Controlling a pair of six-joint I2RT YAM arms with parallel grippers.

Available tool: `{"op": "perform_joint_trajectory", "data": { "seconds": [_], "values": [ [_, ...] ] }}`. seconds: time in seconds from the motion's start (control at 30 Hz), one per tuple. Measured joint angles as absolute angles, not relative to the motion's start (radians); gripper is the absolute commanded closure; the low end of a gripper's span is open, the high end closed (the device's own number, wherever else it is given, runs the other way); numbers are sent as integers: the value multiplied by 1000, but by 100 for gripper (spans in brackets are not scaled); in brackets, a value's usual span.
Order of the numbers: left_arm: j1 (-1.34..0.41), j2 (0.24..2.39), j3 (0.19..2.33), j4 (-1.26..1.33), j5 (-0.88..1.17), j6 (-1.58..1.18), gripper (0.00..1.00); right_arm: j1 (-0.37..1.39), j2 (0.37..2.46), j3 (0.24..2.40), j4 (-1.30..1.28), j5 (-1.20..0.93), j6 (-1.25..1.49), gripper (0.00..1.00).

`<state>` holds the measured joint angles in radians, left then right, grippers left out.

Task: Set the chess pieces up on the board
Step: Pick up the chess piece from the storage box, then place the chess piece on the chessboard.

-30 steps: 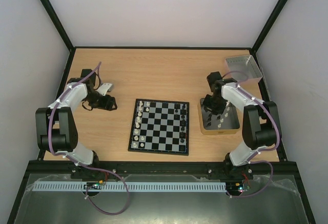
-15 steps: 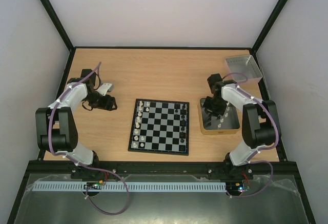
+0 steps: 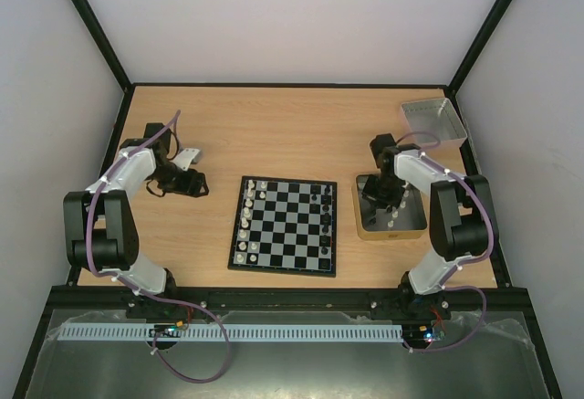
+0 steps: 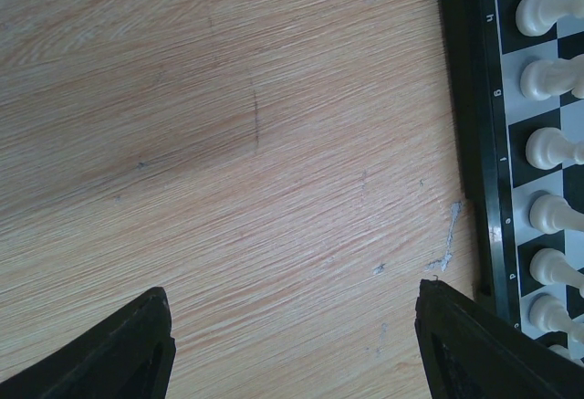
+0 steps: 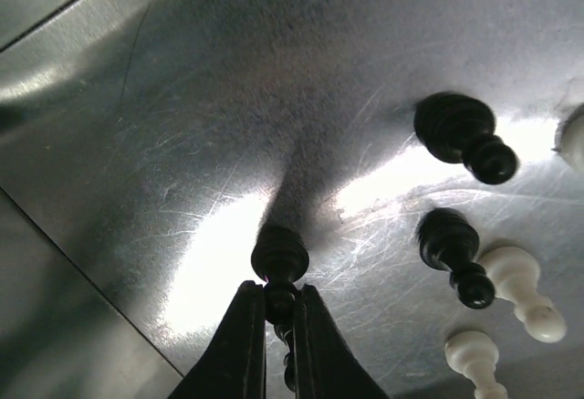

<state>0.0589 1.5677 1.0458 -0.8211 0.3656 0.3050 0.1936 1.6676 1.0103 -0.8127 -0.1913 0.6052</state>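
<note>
The board (image 3: pixel 285 225) lies at the table's middle, with white pieces (image 3: pixel 245 221) down its left column and black pieces (image 3: pixel 325 221) down its right. My right gripper (image 5: pixel 278 300) is shut on a black chess piece (image 5: pixel 279 257) just above the tin's metal floor (image 5: pixel 228 125); in the top view it sits over the tan-rimmed tin (image 3: pixel 360 231). Two black pieces (image 5: pixel 461 134) and white pieces (image 5: pixel 520 289) lie loose in the tin. My left gripper (image 4: pixel 292 344) is open and empty over bare wood left of the board's edge (image 4: pixel 467 125); white pieces (image 4: pixel 547 148) stand along it.
A silvery grey tray (image 3: pixel 433 121) stands at the back right corner. A small silvery bracket is part of the left gripper. Walls enclose the table on three sides.
The right gripper has lowered slightly in the tin. The left arm has not moved.
</note>
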Motion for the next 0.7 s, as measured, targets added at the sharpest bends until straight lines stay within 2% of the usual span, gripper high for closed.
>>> {"op": "perform_joint_trajectory", "data": {
  "seconds": [0.27,0.47,0.7],
  "values": [
    [54,1568,1046,-821,365,305,28,261,1571,1052,-874,-150,619,98],
    [47,1570,1046,-821,366,305,28,479,1478,1094,-929,-164,697,98],
    [38,1573,1040,-813,366,300,28,738,1524,1210,-973,-180,780,98]
  ]
}}
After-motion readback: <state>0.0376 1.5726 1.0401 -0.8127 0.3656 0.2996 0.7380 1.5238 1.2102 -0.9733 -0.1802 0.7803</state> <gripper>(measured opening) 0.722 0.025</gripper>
